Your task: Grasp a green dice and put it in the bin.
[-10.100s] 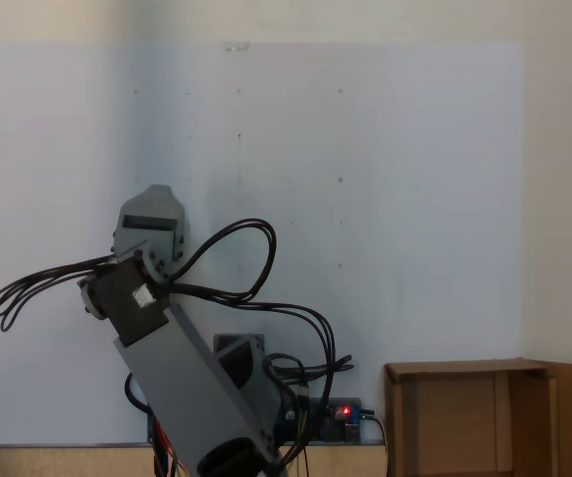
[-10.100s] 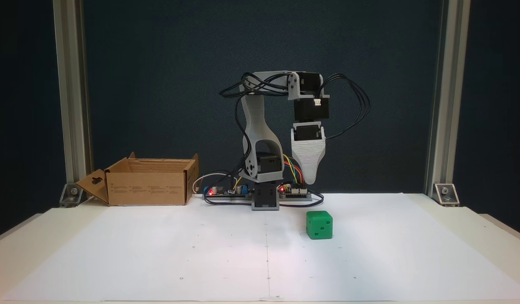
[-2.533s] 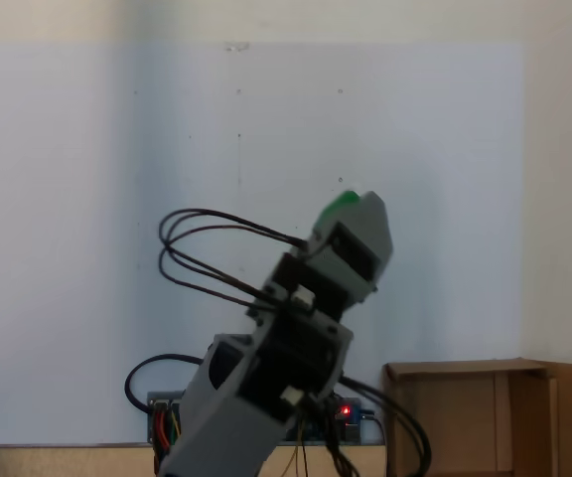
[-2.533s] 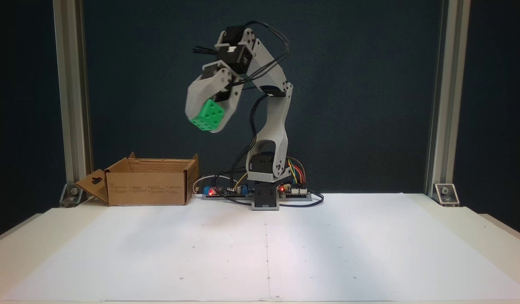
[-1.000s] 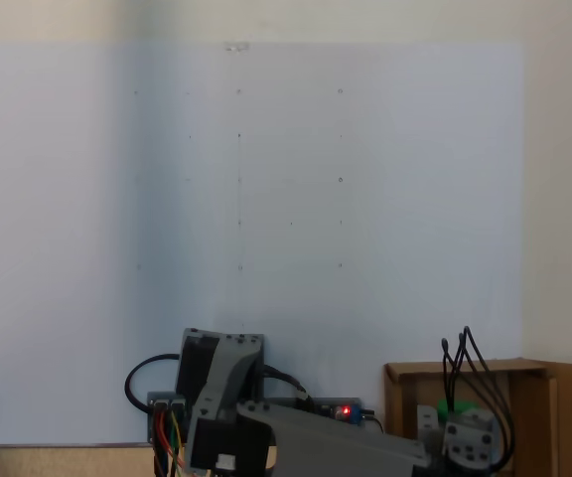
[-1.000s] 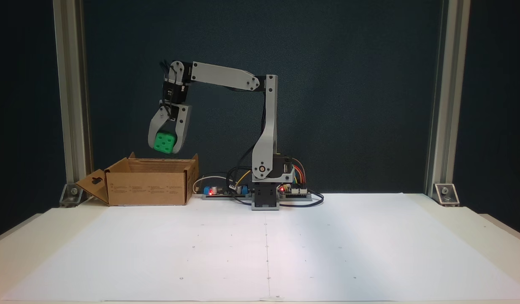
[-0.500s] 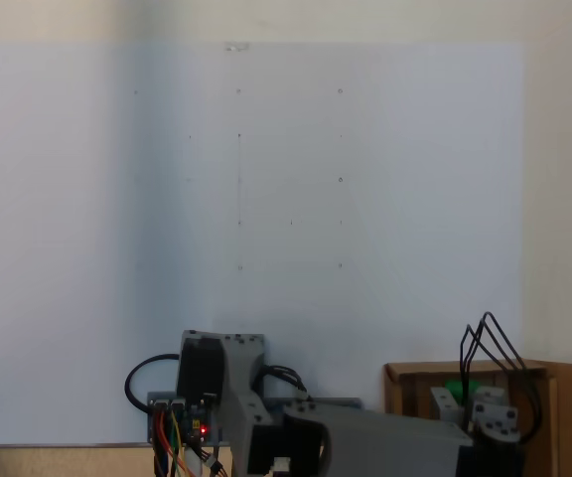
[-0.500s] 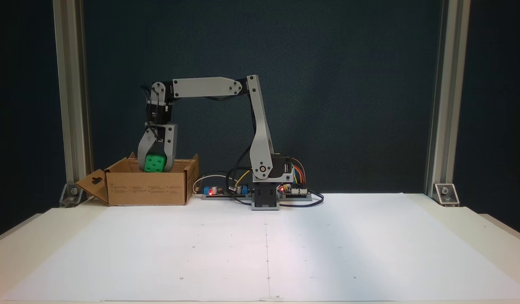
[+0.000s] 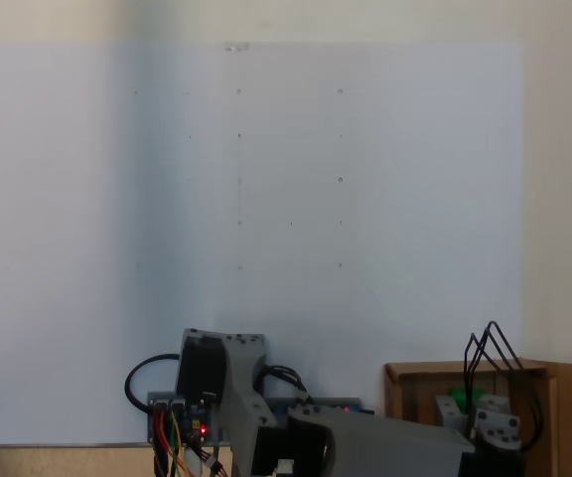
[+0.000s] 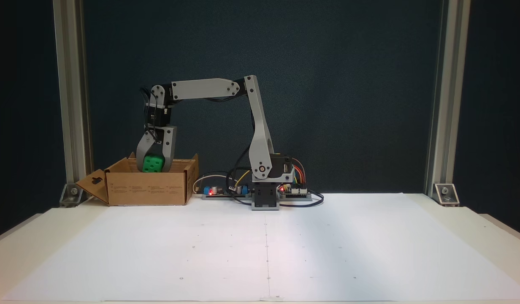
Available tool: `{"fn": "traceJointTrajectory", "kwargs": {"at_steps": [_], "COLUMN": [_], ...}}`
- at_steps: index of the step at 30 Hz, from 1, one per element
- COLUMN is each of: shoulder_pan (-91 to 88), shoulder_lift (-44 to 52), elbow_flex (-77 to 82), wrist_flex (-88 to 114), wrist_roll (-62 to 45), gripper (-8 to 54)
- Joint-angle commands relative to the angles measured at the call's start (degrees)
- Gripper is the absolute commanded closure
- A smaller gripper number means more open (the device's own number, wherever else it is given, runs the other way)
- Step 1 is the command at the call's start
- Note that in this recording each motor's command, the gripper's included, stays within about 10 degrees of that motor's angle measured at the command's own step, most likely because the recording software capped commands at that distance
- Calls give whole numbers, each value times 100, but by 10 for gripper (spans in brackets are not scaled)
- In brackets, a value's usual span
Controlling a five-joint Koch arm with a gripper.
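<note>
A dark blue wall (image 10: 369, 84) fills the upper frame behind me, flanked by two aluminium posts (image 10: 72, 97) at far left and far right. Below it my desk (image 10: 475, 236) spreads across the lower half, covered by a white paper sheet (image 10: 264, 249) marked with faint dots. My grey arm (image 10: 260, 131) rises from centre frame and reaches left. The bin (image 10: 148, 188) sits at mid-left on the desk, flaps raised. My claw (image 10: 152, 166) hangs at its opening, fingers closed against the green dice (image 10: 152, 164), which sits at the bin's rim level. In a fixed view from above, a green patch (image 9: 467, 397) in the lower right is probably the same dice.
</note>
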Motion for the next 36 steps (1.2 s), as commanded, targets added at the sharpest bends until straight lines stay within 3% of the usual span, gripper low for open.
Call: {"fn": "traceJointTrajectory", "kwargs": {"at_steps": [1,3,14,22,30,36], "shoulder_pan": [79,79,-62,-1020,-2232,-3419], "shoulder_lift": [9,9,193,844,1301,1767], "elbow_flex": [-299,-299,-475,-1169,-1406,-1406], "wrist_flex": [-79,-79,-105,-105,-167,-677], "wrist_roll": [-466,-466,88,1072,1705,1969], "gripper": [104,77,76,76,19,18]}}
